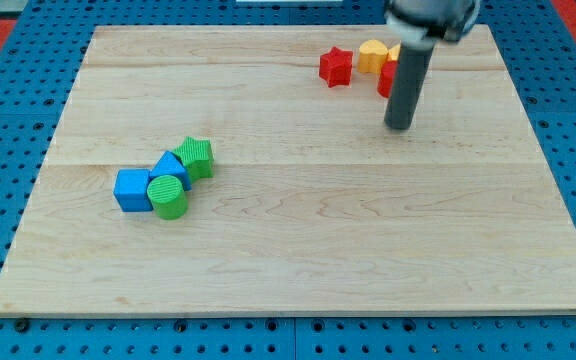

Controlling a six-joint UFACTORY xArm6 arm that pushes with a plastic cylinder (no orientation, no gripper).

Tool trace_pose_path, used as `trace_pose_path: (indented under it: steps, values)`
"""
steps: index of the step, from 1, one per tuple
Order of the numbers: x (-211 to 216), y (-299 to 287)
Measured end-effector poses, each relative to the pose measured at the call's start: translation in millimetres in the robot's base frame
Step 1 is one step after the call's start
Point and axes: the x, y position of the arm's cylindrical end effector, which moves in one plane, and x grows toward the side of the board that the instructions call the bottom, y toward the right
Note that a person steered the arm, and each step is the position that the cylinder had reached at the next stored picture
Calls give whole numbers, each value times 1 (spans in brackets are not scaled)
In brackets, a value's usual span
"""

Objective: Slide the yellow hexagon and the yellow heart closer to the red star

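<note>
The red star (336,67) lies near the view's top, right of centre. A yellow block (372,55), its shape hard to make out, sits just right of the star. A second yellow piece (394,52) and a red block (386,78) are partly hidden behind my rod. My tip (399,125) rests on the board below and to the right of these blocks, apart from them.
A cluster lies at the view's left: a blue cube (131,189), a blue block (171,168), a green cylinder (169,196) and a green block (197,157). The wooden board (298,250) sits on a blue perforated surface.
</note>
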Motion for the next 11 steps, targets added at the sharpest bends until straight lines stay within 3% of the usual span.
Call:
trace_pose_path:
  steps: [1, 2, 3, 5, 6, 8, 9, 11]
  values:
    - [-56, 87]
    - [-70, 26]
    - [-57, -77]
    - [-67, -48]
    - [-92, -20]
    - [-111, -54]
    - [-88, -76]
    - [-81, -121]
